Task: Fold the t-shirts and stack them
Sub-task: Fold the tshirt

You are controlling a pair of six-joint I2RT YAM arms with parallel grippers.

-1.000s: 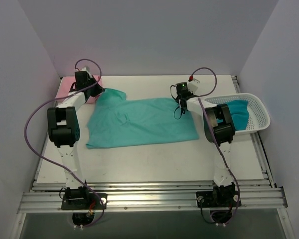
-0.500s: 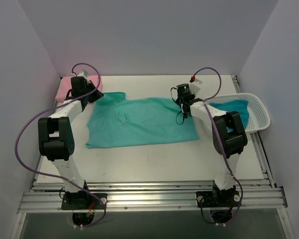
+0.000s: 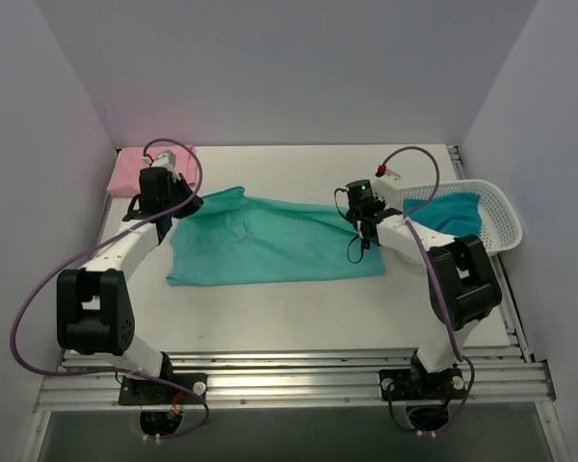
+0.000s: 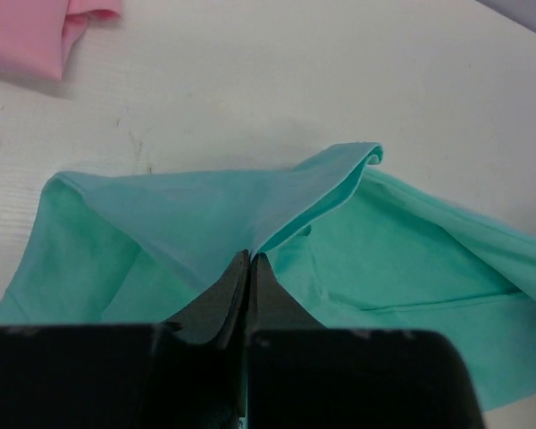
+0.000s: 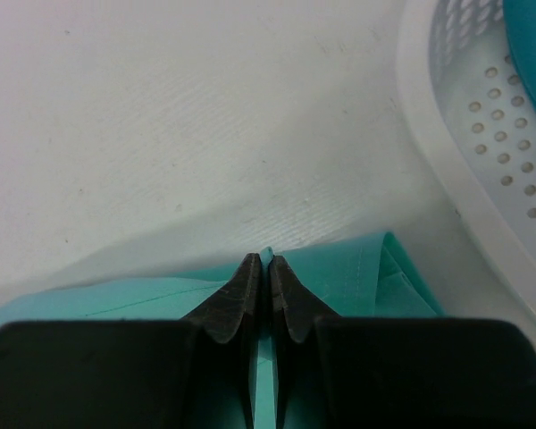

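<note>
Pinching the mint-green t-shirt (image 3: pixel 270 245) along its far edge: left hand (image 4: pixel 248 261) pressed together on a raised fold at the far-left corner, right hand (image 5: pixel 266 261) pressed together on the cloth edge at the far-right corner, just beside the basket (image 3: pixel 501 236). Otherwise spread flat across the counter (image 3: pixel 289 308). Teal t-shirt (image 3: pixel 458 217) lying in the basket; pink t-shirt (image 3: pixel 130 171) at the counter's far-left corner.

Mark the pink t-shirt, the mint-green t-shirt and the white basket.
pink t-shirt (image 3: pixel 125 173), top external view, on its folded left part.
mint-green t-shirt (image 3: pixel 270 245), top external view, on the middle of the flat body.
white basket (image 3: pixel 499 219), top external view, on its right-hand mesh wall.
</note>
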